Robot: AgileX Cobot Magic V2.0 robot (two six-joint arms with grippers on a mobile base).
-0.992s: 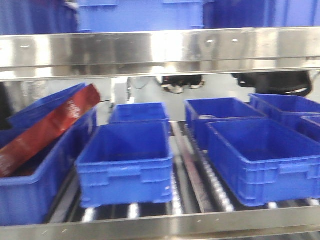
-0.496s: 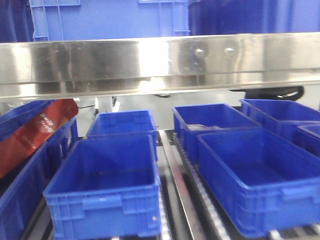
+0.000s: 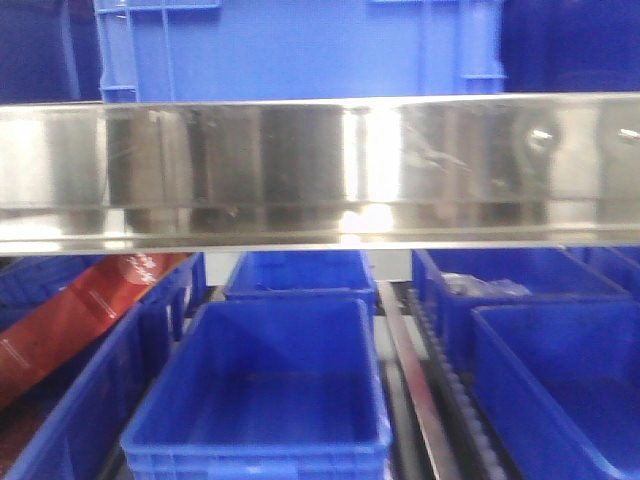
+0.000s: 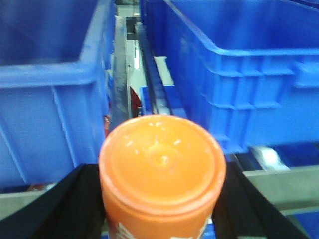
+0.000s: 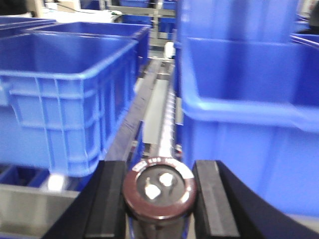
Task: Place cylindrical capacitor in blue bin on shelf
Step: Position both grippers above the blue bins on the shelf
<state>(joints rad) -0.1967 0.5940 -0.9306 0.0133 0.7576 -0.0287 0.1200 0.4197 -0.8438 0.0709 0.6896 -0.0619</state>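
In the right wrist view the cylindrical capacitor, a dark maroon cylinder with two pale terminals on its top, sits upright between black fingers. My right gripper is shut on it, low in front of the shelf's roller lane. A blue bin stands to its left and another blue bin to its right. My left gripper is shut on an orange-capped container. The shelf's shiny steel rail crosses the front view, where neither gripper shows.
Under the rail an open blue bin has a second one behind it. A red pouch leans in the left bin. More bins stand at the right and on the tier above. Blue bins flank the left gripper.
In the front view the steel rail has dropped lower in the picture and the bins beneath look larger and nearer. The red pouch also sits lower in the picture.
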